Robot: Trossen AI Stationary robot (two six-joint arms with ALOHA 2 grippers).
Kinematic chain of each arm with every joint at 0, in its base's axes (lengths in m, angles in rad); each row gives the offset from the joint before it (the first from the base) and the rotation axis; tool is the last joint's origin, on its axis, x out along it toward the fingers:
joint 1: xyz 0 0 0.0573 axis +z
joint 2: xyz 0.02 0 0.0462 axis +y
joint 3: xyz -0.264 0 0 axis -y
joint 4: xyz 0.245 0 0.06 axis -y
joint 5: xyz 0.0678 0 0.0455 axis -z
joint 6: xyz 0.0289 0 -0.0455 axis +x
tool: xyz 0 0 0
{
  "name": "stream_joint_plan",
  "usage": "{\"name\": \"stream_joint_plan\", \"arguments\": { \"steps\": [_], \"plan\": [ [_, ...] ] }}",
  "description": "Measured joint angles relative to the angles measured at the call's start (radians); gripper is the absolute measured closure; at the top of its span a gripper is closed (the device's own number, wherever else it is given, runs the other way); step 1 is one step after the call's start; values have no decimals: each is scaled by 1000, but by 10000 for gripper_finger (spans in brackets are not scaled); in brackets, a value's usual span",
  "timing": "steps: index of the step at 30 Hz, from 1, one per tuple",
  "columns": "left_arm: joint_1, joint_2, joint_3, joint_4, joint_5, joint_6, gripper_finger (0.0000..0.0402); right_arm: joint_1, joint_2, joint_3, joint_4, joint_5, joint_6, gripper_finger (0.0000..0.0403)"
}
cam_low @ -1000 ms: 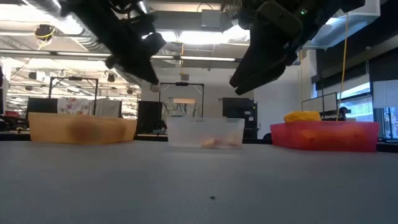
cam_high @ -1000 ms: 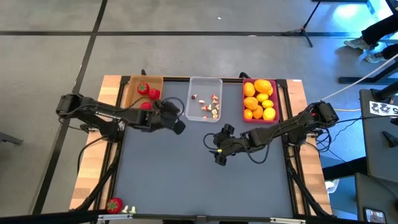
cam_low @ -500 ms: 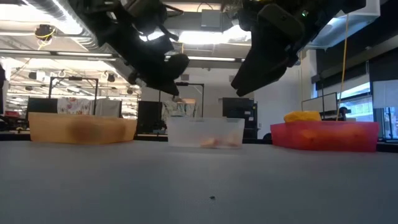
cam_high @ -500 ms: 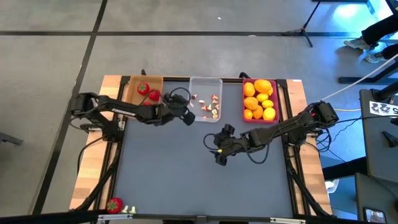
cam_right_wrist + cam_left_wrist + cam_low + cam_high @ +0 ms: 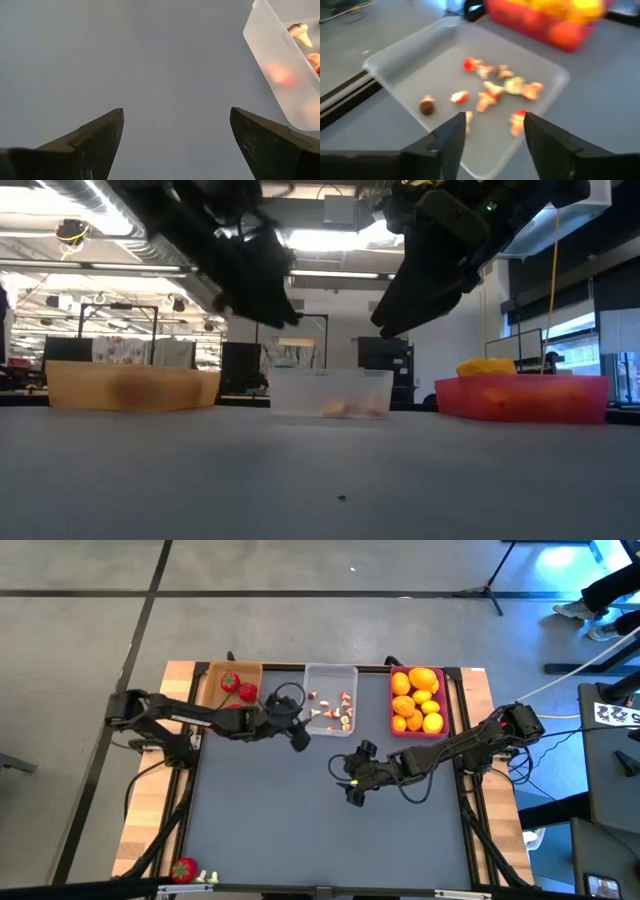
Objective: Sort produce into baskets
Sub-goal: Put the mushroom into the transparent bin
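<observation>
Three baskets stand in a row along the table's far edge. The tan one (image 5: 212, 690) holds red strawberries (image 5: 240, 688). The clear one (image 5: 330, 668) holds small mushroom bits (image 5: 495, 89). The magenta one (image 5: 446, 700) holds orange and yellow fruits (image 5: 415, 695). My left gripper (image 5: 490, 131) hangs open above the clear basket's near left corner (image 5: 298, 736), with nothing between its fingers. My right gripper (image 5: 350, 785) stands open over the bare table, short of the clear basket's near side (image 5: 272, 45). One strawberry (image 5: 184, 868) lies at the table's near left corner.
The grey table top (image 5: 300, 830) lies bare on the near side of the baskets. Wooden side rails (image 5: 140, 830) and black frame bars run along both sides. A person's legs (image 5: 600, 600) show on the floor at far right, off the table.
My left gripper has gone toward the table's right edge, from in front of the gap between the tan and clear baskets to the clear basket's near left corner, sinking a little and tipping further down. My right gripper has kept still.
</observation>
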Motion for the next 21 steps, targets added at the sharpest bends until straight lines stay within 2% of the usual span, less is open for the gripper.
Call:
{"name": "stream_joint_plan", "arguments": {
  "steps": [8, 15, 18, 21],
  "plan": [
    [-142, -222, 0, -186, 13, -5, 159, 0, 0, 0, 4, 0, 0, 42],
    [-252, -306, 3, -194, 3, -27, 79, 0, 0, 0, 11, 0, 0, 43],
    [-294, -306, 3, -198, 49, -32, 55, 0, 0, 0, 10, 0, 0, 43],
    [-342, -306, 3, -197, 165, -48, 45, 0, 0, 0, 6, 0, 0, 42]
  ]
}}
